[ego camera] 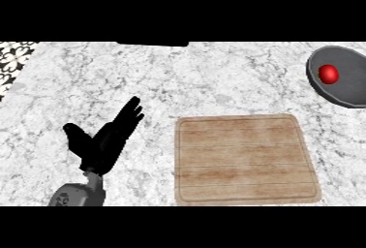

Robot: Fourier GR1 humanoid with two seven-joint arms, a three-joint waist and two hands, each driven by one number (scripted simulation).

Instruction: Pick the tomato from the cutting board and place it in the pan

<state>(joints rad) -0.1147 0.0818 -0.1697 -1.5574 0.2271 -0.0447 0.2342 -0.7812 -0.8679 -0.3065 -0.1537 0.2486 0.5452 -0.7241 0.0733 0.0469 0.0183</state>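
The red tomato (328, 73) lies inside the dark grey pan (352, 92) at the far right of the counter, part of the pan cut off by the view's edge. The wooden cutting board (247, 159) lies bare at the lower middle. My left hand (103, 140) rests open at the lower left, fingers straight and pointing up and to the right, well apart from the board. My right hand does not show in this view.
The white marbled counter (178, 77) stretches around the board and pan. A patterned black-and-white surface (14, 55) borders it at the upper left. A dark object (152, 43) sits at the counter's far edge.
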